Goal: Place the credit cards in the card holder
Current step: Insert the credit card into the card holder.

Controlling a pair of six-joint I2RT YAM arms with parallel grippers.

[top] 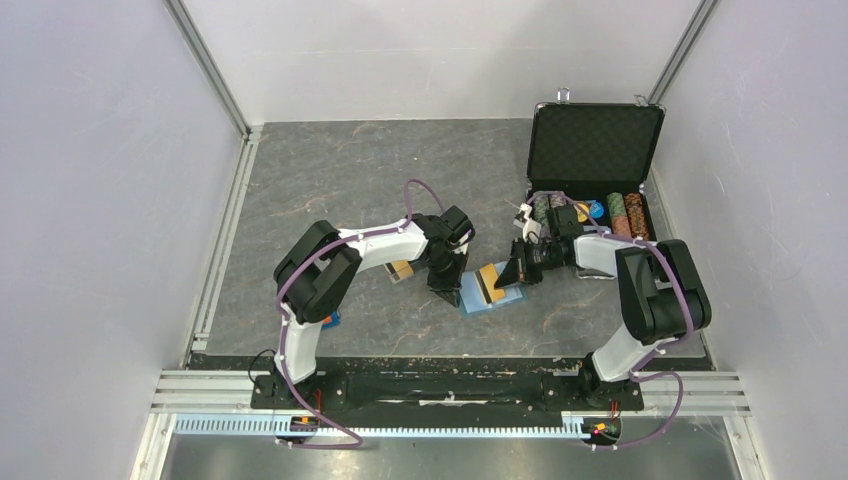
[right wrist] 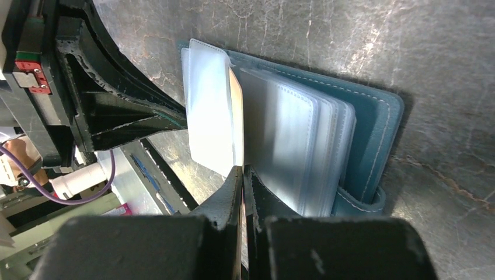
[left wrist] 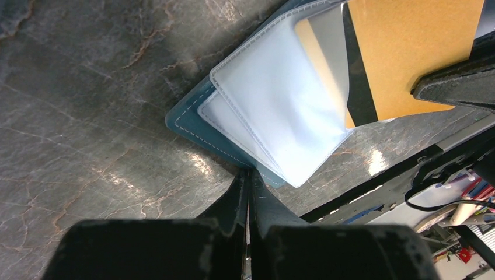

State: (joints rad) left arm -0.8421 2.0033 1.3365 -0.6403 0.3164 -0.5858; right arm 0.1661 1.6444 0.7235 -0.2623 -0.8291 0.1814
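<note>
A teal card holder (top: 503,299) lies open on a grey marbled table (top: 340,180), its clear plastic sleeves (left wrist: 274,105) fanned apart. The left gripper (left wrist: 248,178) is closed, with its tips touching one edge of the holder; whether it pinches anything there is unclear. At the holder's opposite side, the right gripper (right wrist: 242,174) is clamped on an orange credit card (left wrist: 408,52) with a black stripe. The card's leading part is tucked between the holder's sleeves. An open black case (top: 595,150) stands beyond the holder.
</note>
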